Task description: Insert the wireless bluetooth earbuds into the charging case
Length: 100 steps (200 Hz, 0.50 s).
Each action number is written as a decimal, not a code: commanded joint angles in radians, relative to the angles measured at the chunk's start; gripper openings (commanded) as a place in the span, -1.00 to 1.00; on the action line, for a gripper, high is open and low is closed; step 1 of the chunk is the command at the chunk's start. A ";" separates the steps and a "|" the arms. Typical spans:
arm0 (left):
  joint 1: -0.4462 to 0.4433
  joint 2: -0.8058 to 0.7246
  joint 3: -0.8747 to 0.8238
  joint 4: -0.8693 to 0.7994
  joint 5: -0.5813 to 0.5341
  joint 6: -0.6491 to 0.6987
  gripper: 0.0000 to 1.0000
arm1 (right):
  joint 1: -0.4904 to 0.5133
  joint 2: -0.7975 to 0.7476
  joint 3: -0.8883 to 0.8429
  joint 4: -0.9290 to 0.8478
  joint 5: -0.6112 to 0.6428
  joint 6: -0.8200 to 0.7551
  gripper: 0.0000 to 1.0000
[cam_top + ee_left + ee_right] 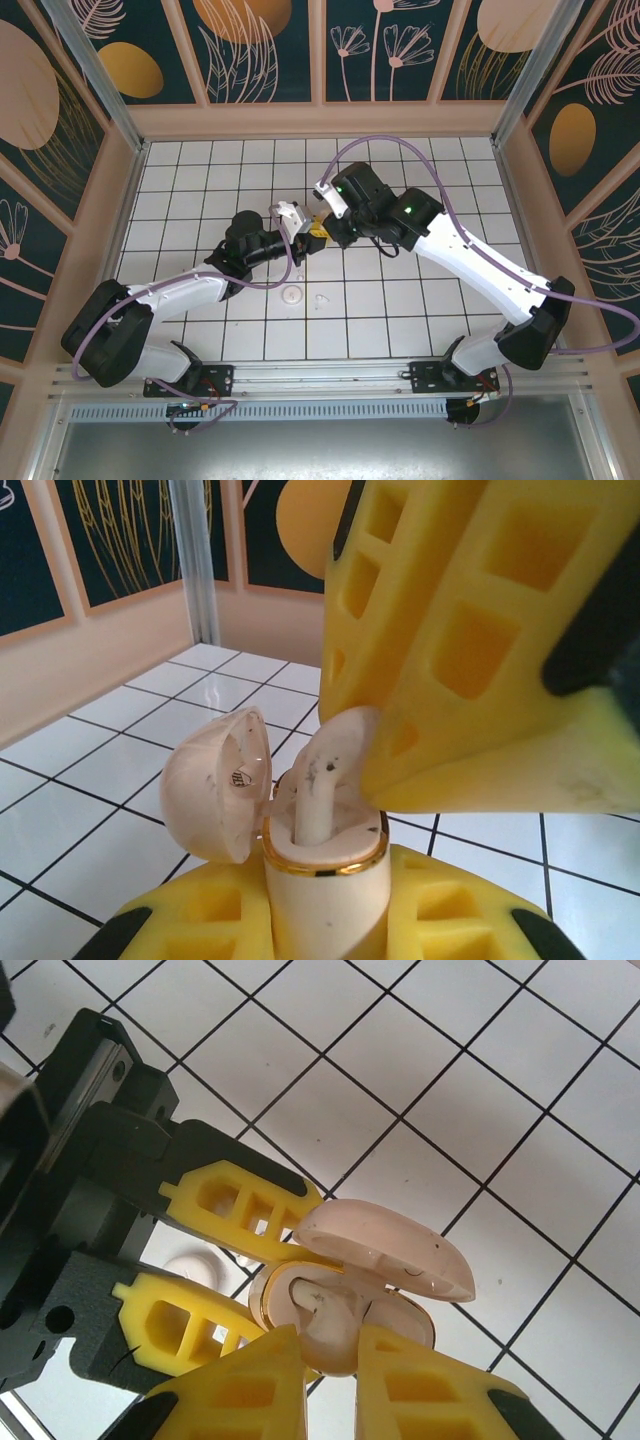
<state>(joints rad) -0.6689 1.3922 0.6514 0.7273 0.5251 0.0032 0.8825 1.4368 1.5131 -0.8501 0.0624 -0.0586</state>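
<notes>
Earbud [318,800] stem within charging case [325,900] rim

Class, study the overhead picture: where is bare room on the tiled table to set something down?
Bare: far rows of the white tiled table by the back wall, and the near tiles between the arm bases and the flat white round disc. Crowded: mid-table, where the left hand and right hand meet at the pale pink-beige plastic charging case.

Pink-beige charging case [325,895], lid [205,790] flipped open
Sits upright in my left gripper [325,930], gold rim [325,865] up; cream earbud [335,765] pinched in my right gripper [330,1355], stem down inside the rim.
</notes>
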 commanded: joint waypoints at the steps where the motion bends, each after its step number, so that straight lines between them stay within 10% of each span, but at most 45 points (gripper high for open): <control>1: -0.002 -0.015 0.037 0.093 0.020 -0.019 -0.75 | 0.008 -0.025 -0.034 -0.017 -0.075 -0.033 -0.69; 100: -0.002 -0.019 0.036 0.113 0.068 -0.021 -0.74 | -0.007 -0.086 -0.080 0.082 -0.136 -0.050 -0.56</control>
<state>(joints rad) -0.6685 1.3922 0.6514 0.7448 0.5716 -0.0040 0.8730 1.3777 1.4548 -0.7952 0.0044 -0.0994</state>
